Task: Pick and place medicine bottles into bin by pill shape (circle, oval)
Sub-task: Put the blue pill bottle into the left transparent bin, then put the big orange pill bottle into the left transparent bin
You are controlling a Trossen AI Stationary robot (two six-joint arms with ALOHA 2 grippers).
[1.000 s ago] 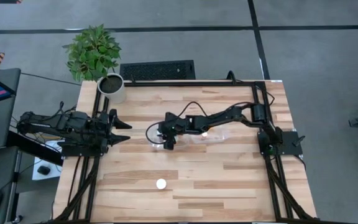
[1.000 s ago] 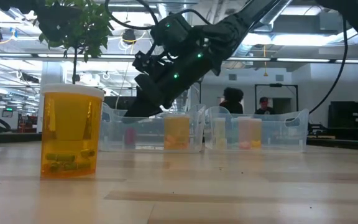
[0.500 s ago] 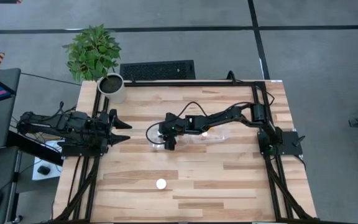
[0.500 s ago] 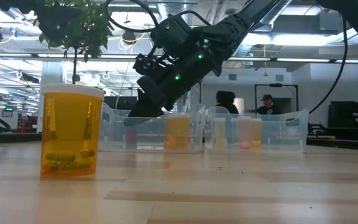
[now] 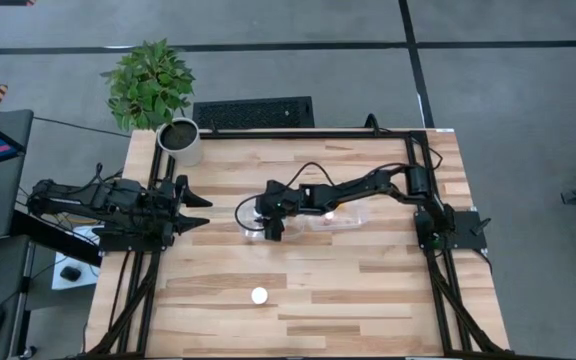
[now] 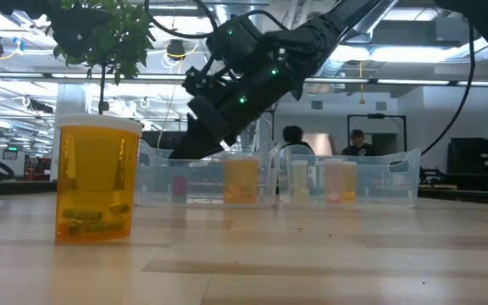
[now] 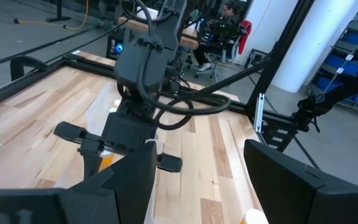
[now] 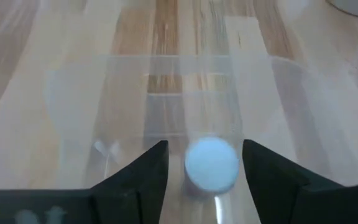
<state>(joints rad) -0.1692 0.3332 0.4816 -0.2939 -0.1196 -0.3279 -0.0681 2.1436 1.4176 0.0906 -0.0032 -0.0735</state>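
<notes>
My right gripper [image 5: 271,232] hangs open over the left of two clear bins [image 6: 155,174]. In the right wrist view [image 8: 205,155] its fingers stand on either side of a white-capped bottle [image 8: 211,163] that stands upright on the bin's floor, and they do not touch it. More bottles stand in the bins [image 6: 241,180] [image 6: 339,181]. One orange bottle with a white cap [image 6: 96,180] stands alone on the table near the front edge [image 5: 259,295]. My left gripper [image 5: 200,210] waits open and empty at the table's left edge.
A second clear bin [image 6: 401,174] adjoins the first on its right. A white plant pot [image 5: 180,140] with a green plant stands at the table's far left corner. Bare wood lies around the lone bottle. People show in the room beyond the table.
</notes>
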